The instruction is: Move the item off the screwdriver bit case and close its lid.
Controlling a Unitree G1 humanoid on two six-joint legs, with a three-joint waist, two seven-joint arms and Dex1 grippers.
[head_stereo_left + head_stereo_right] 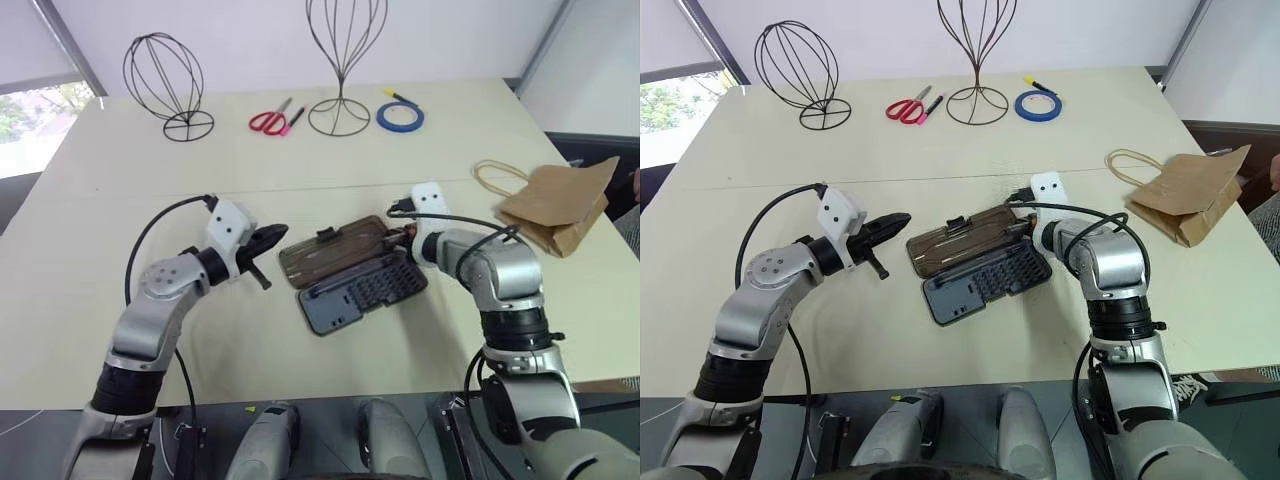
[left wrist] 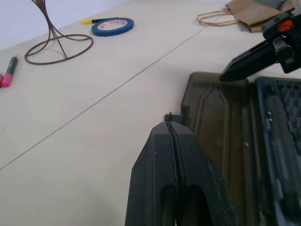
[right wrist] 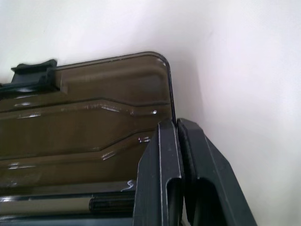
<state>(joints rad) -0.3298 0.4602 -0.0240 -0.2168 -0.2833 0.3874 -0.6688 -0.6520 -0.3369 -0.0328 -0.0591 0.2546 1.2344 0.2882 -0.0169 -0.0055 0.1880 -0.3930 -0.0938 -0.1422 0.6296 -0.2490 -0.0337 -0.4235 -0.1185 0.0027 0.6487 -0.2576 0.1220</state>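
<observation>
The screwdriver bit case (image 1: 362, 290) lies open and flat near the middle of the pale counter (image 1: 300, 170). Its brown see-through lid (image 1: 333, 251) lies on the far side, and the dark half with the rows of bits is on the near side. The brown paper bag (image 1: 558, 208) is off the case, well apart from it near the counter's right edge, with its string handles (image 1: 497, 177) lying toward the case. The right gripper (image 3: 176, 129) has its fingers pressed together and holds the lid by its thin edge; its tips sit at the right end of the lid, right at the edge. The left gripper (image 1: 270, 240) hovers just beside the left end of the case, and its fingers are pressed together too, but empty. At the far side of the counter are two wire head stands (image 1: 164, 80), red scissors (image 1: 268, 121), a pink pen (image 1: 292, 121) and a roll of blue tape (image 1: 400, 117).
</observation>
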